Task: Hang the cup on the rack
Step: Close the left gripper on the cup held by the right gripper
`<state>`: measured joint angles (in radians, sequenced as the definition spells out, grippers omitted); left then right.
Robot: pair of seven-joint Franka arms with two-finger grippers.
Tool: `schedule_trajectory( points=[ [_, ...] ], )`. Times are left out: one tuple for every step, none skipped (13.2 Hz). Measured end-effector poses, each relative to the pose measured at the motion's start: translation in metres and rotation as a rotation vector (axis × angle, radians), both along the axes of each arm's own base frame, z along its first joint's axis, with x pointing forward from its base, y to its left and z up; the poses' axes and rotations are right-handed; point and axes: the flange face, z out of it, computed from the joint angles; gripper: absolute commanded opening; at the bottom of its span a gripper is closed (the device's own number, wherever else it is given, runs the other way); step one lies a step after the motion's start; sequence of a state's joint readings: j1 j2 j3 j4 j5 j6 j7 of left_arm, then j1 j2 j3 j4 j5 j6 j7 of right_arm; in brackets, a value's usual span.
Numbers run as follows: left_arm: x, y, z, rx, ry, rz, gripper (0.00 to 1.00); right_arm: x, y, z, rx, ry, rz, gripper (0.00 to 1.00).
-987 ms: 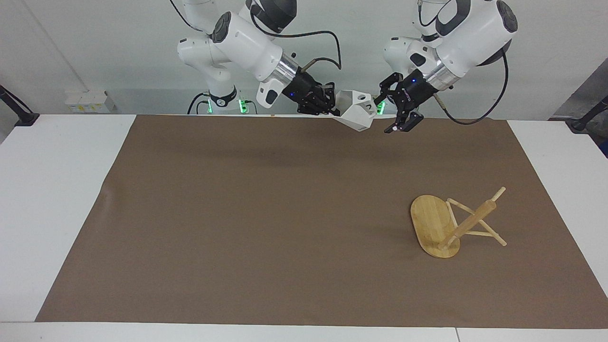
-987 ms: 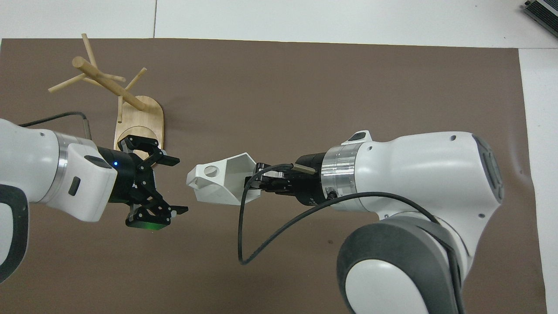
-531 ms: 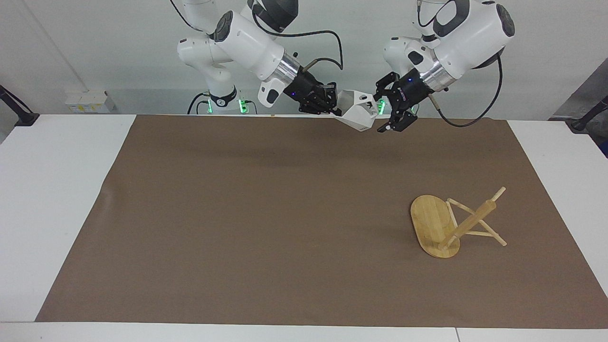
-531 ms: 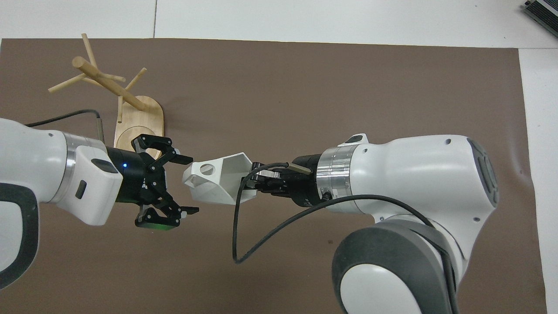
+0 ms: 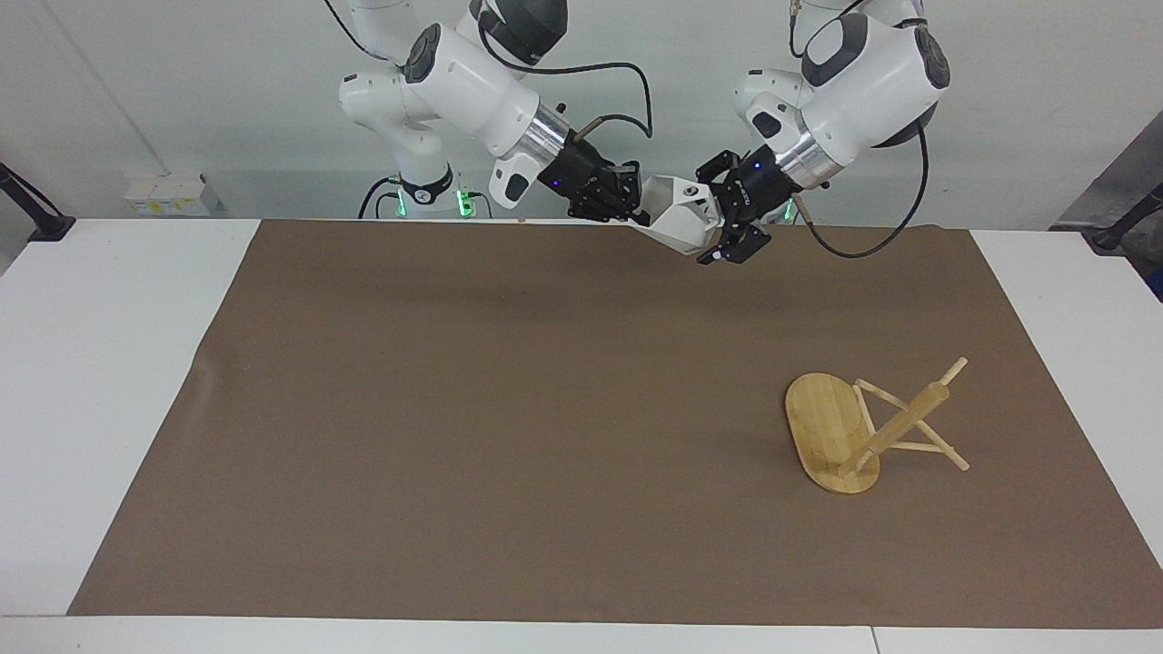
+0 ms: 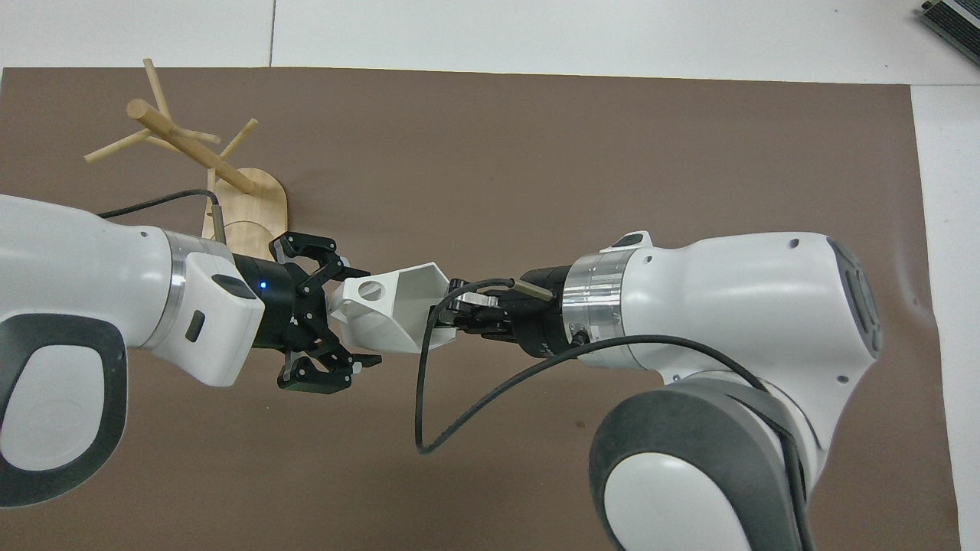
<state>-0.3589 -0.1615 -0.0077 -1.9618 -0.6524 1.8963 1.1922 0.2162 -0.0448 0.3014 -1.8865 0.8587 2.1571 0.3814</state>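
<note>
The white faceted cup [image 5: 677, 222] [image 6: 394, 306] hangs in the air over the middle part of the mat, lying sideways. My right gripper [image 5: 636, 204] [image 6: 452, 317] is shut on its rim wall. My left gripper [image 5: 711, 215] [image 6: 356, 314] is open, one finger on each side of the cup's handle end, where the round hole shows. Whether those fingers touch the cup cannot be told. The bamboo rack [image 5: 899, 422] [image 6: 191, 145] stands upright toward the left arm's end of the table, resting on its oval base.
A brown mat [image 5: 509, 409] covers most of the white table [image 5: 100, 363]. A black cable [image 6: 429, 428] loops down from the right arm's wrist. Both arms reach in over the mat's edge nearest the robots.
My left gripper has moved in toward the cup, from beside it to straddling its handle end. The right gripper has kept the cup almost still. The rack has not moved.
</note>
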Motion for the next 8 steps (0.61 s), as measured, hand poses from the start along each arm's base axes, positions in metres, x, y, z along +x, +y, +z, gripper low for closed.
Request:
schedule_trajectory(
  points=[
    [-0.0001, -0.0003, 0.0, 0.001, 0.007, 0.009, 0.0, 0.0002, -0.0002, 0.0, 0.0, 0.0, 0.0, 0.0],
    [-0.0008, -0.0013, 0.0, 0.001, 0.01, 0.009, 0.0, 0.0012, -0.0009, 0.0002, 0.001, -0.004, -0.006, 0.0],
    [-0.001, -0.0017, -0.0001, 0.002, 0.004, 0.001, 0.0, 0.0018, -0.0021, -0.0002, 0.0, -0.002, -0.005, 0.0],
    [-0.001, -0.0017, -0.0001, 0.002, 0.004, 0.001, 0.0, 0.0018, -0.0021, -0.0002, 0.0, -0.003, -0.005, 0.0],
    [-0.0009, -0.0017, 0.0, 0.001, 0.003, 0.001, 0.0, 0.0019, -0.0021, -0.0001, 0.0, -0.003, -0.005, 0.0],
    [-0.001, -0.0017, 0.0001, 0.001, 0.003, 0.001, 0.0, 0.0019, -0.0021, 0.0, 0.0, -0.003, -0.005, 0.0],
    [-0.001, -0.0016, 0.0002, 0.001, 0.003, 0.001, 0.0, 0.0019, -0.0021, 0.0, 0.001, -0.003, -0.005, 0.0],
    [-0.001, -0.0016, 0.0002, 0.001, 0.003, 0.001, 0.0, 0.0019, -0.0021, 0.0001, 0.001, -0.003, -0.005, 0.0]
  ],
)
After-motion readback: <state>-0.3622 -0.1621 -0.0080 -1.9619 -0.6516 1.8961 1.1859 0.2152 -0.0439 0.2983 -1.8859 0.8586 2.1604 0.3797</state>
